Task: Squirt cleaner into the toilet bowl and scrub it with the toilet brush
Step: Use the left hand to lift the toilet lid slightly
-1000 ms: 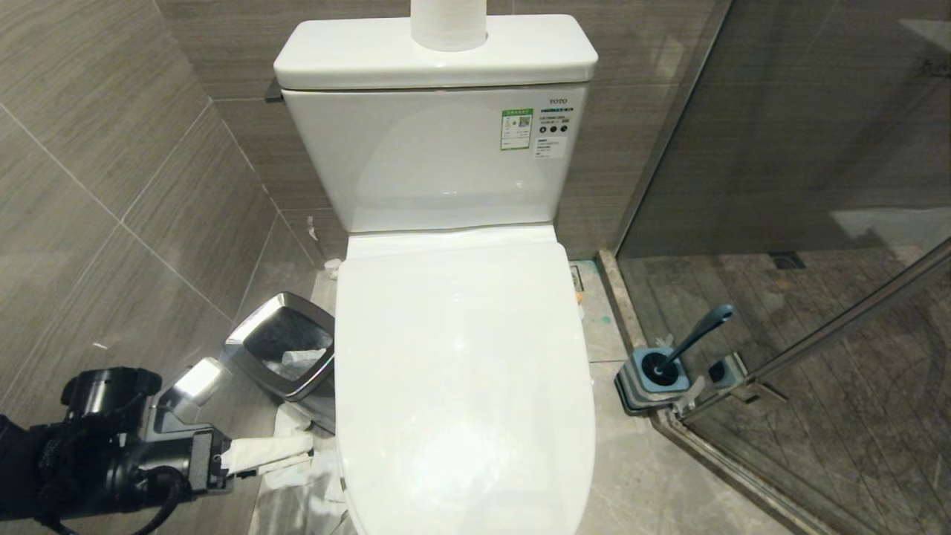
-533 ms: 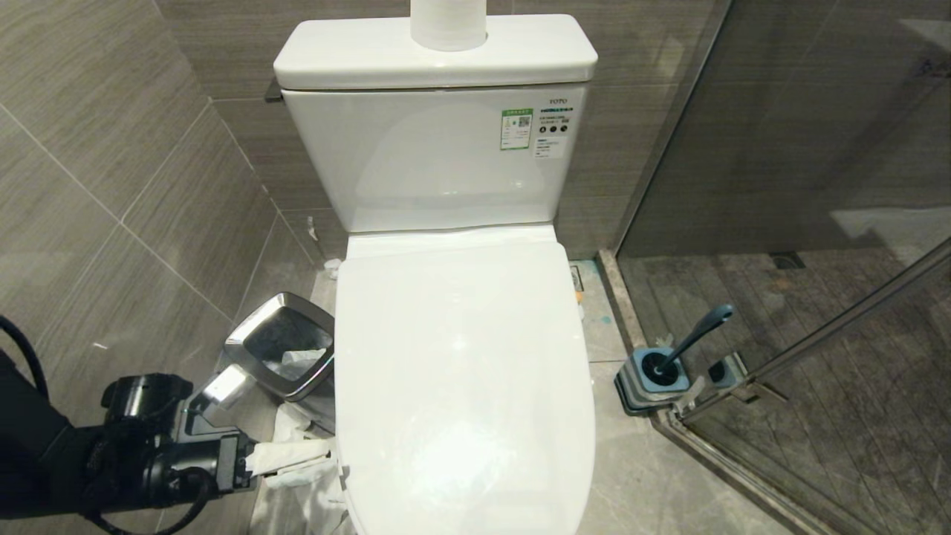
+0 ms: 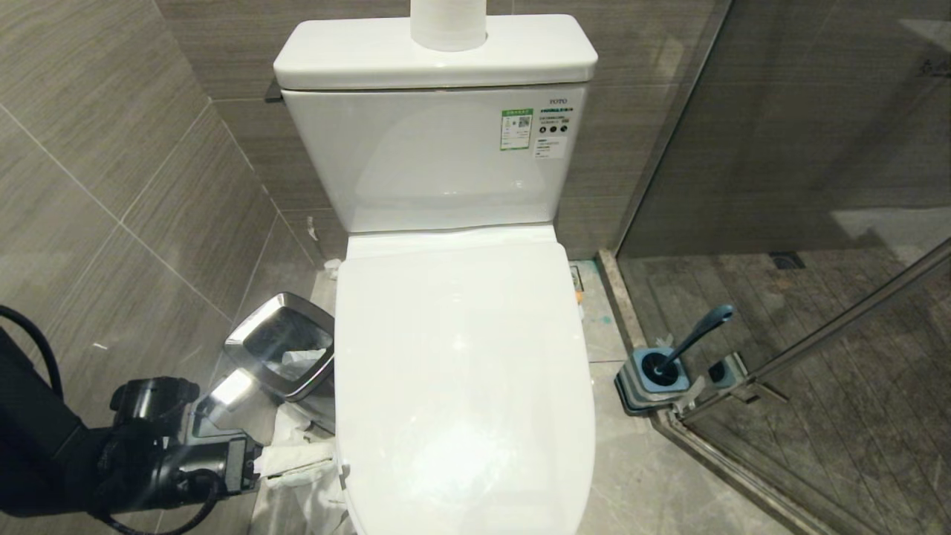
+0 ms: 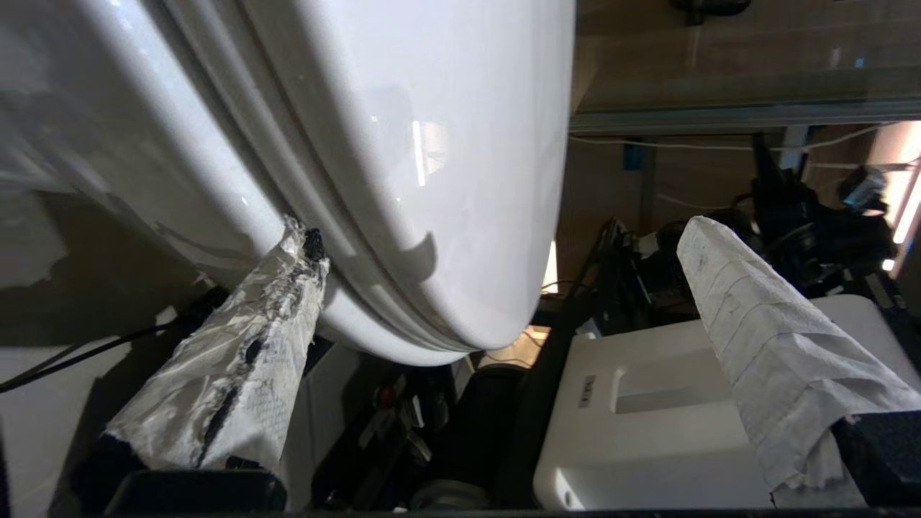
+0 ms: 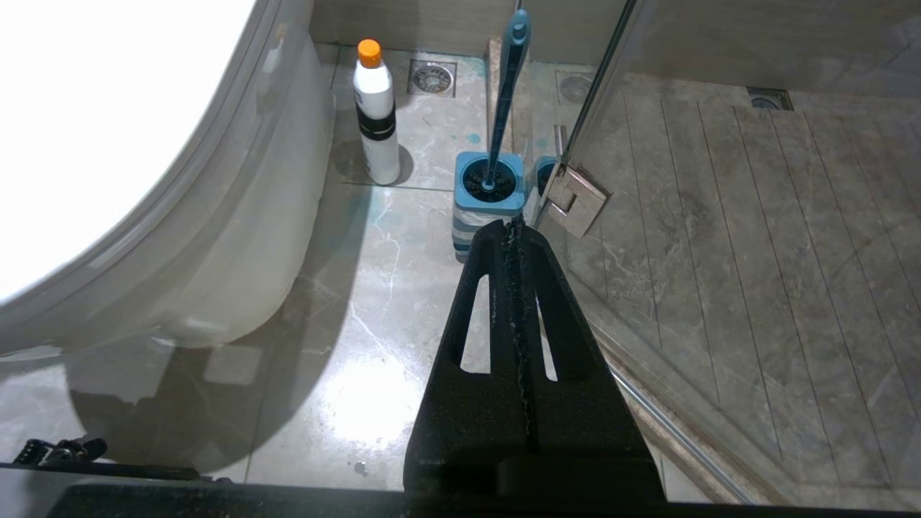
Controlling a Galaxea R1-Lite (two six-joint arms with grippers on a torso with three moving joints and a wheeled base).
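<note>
Low at the toilet's left side, the left hand [image 3: 297, 462] reaches in level, its two paper-wrapped fingers [image 4: 237, 374] spread wide and holding nothing. In the left wrist view one finger's tip touches the underside edge of the closed seat and lid [image 4: 403, 180], where they overhang the toilet bowl [image 4: 144, 165]; the other finger stands well clear in the open air beyond the lid's front curve. From the head view the hand's dark body sits just beside the lid's left edge, near the front.

Just behind the hand stands a square steel bin [image 3: 284, 355] with crumpled paper inside, and more white paper [image 3: 301, 490] lies on the floor [image 3: 639, 475] between the bin and the toilet. The lid [image 3: 461, 386] is down and covers the bowl entirely (nothing of the inside shows). Behind it rises the white tank [image 3: 435, 148], with a green-and-white sticker [image 3: 516, 129] on its front and a paper roll [image 3: 449, 22] on top.

The right hand [image 5: 514, 224] hangs on the toilet's other side, its black fingers pressed together and empty, pointing toward the brush [image 5: 505, 93]. The brush stands tilted in its blue-and-grey holder [image 5: 481, 212] on the floor, right beside the glass shower door [image 5: 719, 216] and its metal hinge [image 5: 578, 203]. A white bottle [image 5: 377, 115] with an orange cap and a black band stands upright near the holder, close to the base of the toilet. Faint turquoise dabs [image 5: 473, 137] mark the floor tiles behind the holder.
</note>
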